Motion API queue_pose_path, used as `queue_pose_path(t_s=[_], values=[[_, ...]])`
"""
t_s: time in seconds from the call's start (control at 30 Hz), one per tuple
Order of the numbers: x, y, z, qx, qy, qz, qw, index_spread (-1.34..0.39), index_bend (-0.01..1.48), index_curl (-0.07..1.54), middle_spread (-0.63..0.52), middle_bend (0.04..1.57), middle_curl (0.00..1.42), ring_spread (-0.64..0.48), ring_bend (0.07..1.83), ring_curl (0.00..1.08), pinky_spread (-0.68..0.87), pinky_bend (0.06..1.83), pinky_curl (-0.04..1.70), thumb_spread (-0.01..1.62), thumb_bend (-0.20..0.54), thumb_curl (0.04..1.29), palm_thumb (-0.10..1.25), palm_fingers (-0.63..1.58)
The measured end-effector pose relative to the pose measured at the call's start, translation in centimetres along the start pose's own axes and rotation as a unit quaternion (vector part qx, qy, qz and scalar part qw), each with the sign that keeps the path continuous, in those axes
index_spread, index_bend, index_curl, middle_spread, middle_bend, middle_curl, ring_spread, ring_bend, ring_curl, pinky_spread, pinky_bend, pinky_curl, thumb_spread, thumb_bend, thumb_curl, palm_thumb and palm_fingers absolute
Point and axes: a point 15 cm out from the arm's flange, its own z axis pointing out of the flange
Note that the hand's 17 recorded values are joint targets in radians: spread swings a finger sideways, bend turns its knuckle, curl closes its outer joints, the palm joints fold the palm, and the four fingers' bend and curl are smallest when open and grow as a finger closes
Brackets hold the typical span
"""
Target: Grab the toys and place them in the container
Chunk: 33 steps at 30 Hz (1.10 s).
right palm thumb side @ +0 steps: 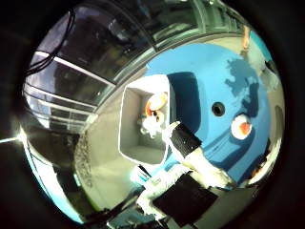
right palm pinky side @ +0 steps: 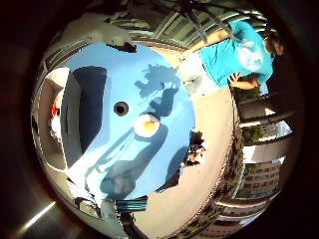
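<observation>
A white toy with an orange middle [right palm pinky side: 147, 124] lies on the round blue table [right palm pinky side: 99, 159], close to the table's centre hole [right palm pinky side: 121, 108]. The white container [right palm thumb side: 138, 143] stands at the table's edge, with an orange and white toy [right palm thumb side: 156, 104] and a small white one [right palm thumb side: 150, 124] inside. My right hand [right palm thumb side: 183, 162] hangs above the table beside the container. One black and white finger [right palm thumb side: 183, 140] reaches out straight toward the container's rim, and nothing is held.
A dark cluster with red and white bits [right palm pinky side: 196, 149] sits at the table's rim, away from the container. A person in a teal shirt [right palm pinky side: 234, 55] stands beyond the table. Railings and buildings surround the paved floor [right palm pinky side: 209, 169].
</observation>
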Motion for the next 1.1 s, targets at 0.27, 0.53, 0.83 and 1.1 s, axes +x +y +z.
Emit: queue_pose_path(t_s=[0.27,0.53,0.83,1.1], values=[[8.1,4.1,12.0,-0.101,-0.013,0.035,0.994,-0.18,0.16,0.31,0.02,0.2,0.36,0.29,0.54,0.28,0.5,0.9,0.28,1.13,-0.029,0.33,0.49,0.13],[9.5,4.2,22.0,-0.127,-0.024,0.046,0.991,-0.16,0.16,0.28,0.02,0.19,0.36,0.29,0.52,0.29,0.49,0.87,0.24,1.13,-0.026,0.32,0.51,0.15],[8.7,4.6,29.1,-0.148,-0.033,0.047,0.987,-0.1,0.17,0.27,0.02,0.19,0.35,0.29,0.54,0.29,0.49,0.88,0.21,1.13,-0.026,0.32,0.53,0.25],[9.0,4.8,29.2,-0.154,-0.023,0.037,0.987,-0.24,0.25,0.28,-0.09,0.54,0.47,0.19,0.83,0.35,0.45,1.09,0.23,1.11,-0.005,0.36,0.66,1.26]])
